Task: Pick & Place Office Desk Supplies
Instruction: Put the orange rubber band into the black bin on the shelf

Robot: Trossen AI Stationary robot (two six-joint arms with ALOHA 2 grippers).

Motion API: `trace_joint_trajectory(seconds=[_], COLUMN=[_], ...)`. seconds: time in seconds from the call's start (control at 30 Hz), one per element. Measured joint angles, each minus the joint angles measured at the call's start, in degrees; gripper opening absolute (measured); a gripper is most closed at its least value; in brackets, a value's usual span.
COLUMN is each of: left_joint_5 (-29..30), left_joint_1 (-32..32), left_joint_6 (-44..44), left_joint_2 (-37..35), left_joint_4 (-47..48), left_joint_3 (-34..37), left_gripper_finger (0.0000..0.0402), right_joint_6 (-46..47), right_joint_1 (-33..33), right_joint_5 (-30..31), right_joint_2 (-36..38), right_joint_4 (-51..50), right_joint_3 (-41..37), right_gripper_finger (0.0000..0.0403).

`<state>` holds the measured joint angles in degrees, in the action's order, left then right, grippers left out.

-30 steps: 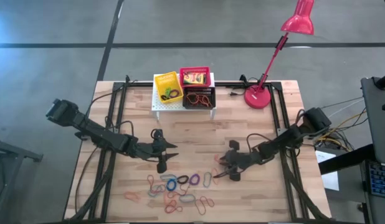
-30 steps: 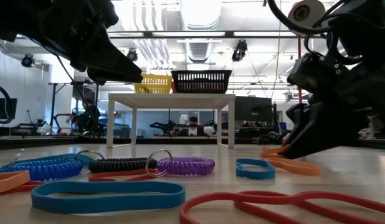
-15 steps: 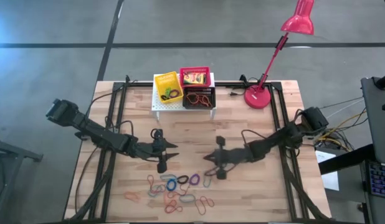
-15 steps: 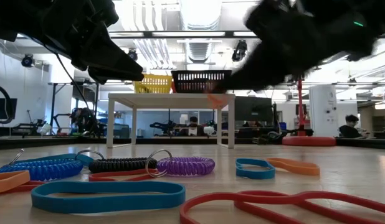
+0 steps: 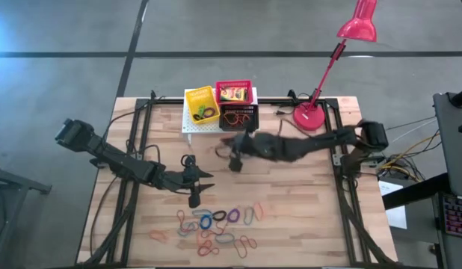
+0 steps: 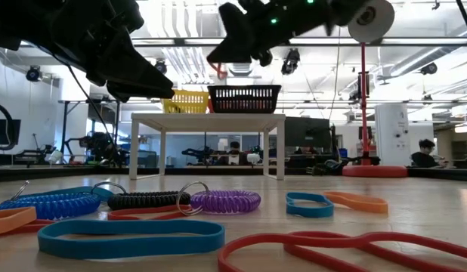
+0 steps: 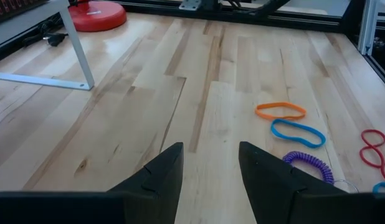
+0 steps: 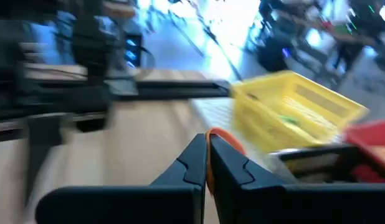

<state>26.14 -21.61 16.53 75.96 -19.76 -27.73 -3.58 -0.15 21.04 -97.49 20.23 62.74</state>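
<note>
1. Right gripper (image 8: 207, 155) on my rig is pinched tight on an orange elastic loop (image 8: 221, 138), raised near the yellow basket (image 5: 200, 104).
2. Left gripper (image 5: 203, 180) hangs open above the other loops (image 5: 216, 228) on the table (image 5: 306, 224).

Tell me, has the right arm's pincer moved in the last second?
Yes. The right pincer, shut on an orange loop, has swung from beside the loops on the table toward the yellow basket.

Colored elastic loops (image 5: 216, 228) lie scattered flat near the table's front edge.
</note>
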Motion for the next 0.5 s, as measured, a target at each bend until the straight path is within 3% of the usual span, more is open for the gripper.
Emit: trace_joint_trajectory(seconds=[0.33,0.5], left_joint_5=[-0.01,-0.01], left_joint_1=[0.00,0.00], left_joint_6=[0.00,0.00], left_joint_2=[0.00,0.00], left_joint_4=[0.01,0.01], left_joint_3=[0.00,0.00], left_gripper_finger=[0.0163,0.0163], right_joint_6=[0.40,0.60], right_joint_1=[-6.93,-8.71], right_joint_5=[-0.07,-0.04], right_joint_2=[0.00,0.00], right_joint_4=[-24.60,-31.19], right_joint_3=[15.04,18.23], right_gripper_finger=[0.0009,0.0008])
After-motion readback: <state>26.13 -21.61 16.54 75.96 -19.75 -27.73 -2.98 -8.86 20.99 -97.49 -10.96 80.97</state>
